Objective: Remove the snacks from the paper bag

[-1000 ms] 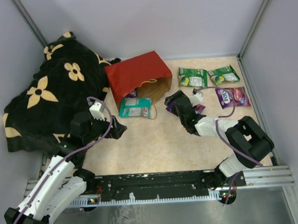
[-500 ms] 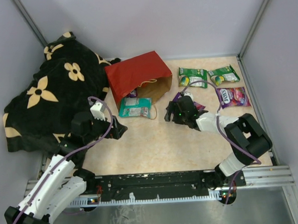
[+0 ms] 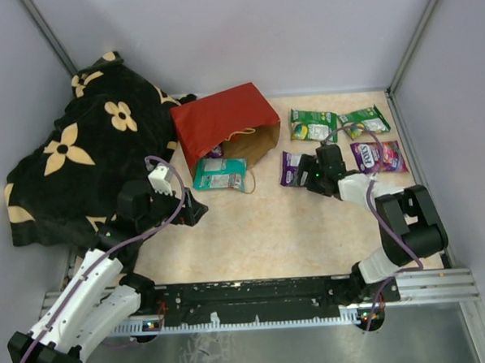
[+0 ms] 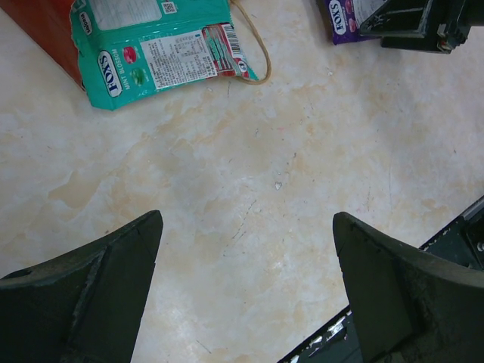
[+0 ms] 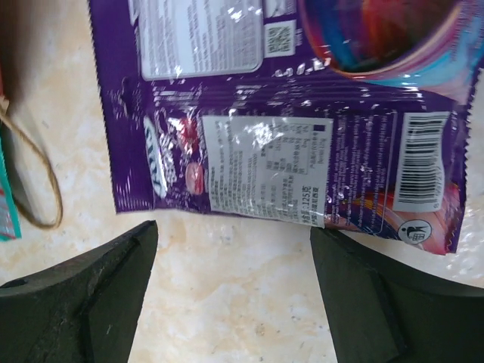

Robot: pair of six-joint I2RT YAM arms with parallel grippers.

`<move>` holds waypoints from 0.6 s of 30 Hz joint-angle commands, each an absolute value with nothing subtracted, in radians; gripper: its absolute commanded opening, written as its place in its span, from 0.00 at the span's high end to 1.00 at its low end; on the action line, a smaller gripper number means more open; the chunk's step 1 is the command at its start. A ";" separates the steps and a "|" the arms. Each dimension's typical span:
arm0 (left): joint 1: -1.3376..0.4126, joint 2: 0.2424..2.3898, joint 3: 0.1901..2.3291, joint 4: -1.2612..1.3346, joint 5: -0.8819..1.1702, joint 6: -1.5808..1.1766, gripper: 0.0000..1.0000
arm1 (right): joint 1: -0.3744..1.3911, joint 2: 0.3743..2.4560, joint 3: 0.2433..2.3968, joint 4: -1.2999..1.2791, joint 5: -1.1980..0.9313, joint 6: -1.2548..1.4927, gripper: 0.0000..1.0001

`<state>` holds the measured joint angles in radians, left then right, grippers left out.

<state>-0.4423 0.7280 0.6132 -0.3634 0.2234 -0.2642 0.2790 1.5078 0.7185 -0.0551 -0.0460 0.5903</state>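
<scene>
One purple packet is within the right hand's reach. Half a second ago it was partly hidden under the right hand; now it lies flat on the desk, label up, just ahead of that hand's fingertips. The hand has come down close to it, its fingers spread wide with nothing between them. That puts this packet close to the paper bag, which lies on its side farther ahead of the hand, beyond the packet.

The left hand has not moved over the last second. It hovers over bare desk, wide open and empty, with the teal packet ahead of it at the bag's mouth. A dark packet edge shows in that mouth, so the bag probably still needs emptying. The teal one looks the easier next pick.
</scene>
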 commanded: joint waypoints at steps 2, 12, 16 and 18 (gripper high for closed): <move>-0.440 0.729 0.618 -0.366 0.234 -0.255 0.00 | 0.235 1.541 0.793 -0.120 -0.010 0.531 0.18; -0.440 0.739 0.618 -0.369 0.221 -0.255 0.00 | 0.548 1.443 0.900 -0.248 0.604 0.437 0.04; -0.440 0.747 0.618 -0.369 0.230 -0.254 0.01 | 0.534 1.509 0.965 -0.277 0.617 0.399 0.01; -0.439 0.750 0.619 -0.370 0.233 -0.253 0.01 | 0.500 1.555 1.017 -0.295 0.556 0.386 0.01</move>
<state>-0.4423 0.7456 0.6132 -0.3676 0.2234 -0.2642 0.5426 1.4956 0.9146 -0.2562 0.5068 0.4404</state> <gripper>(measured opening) 0.997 0.992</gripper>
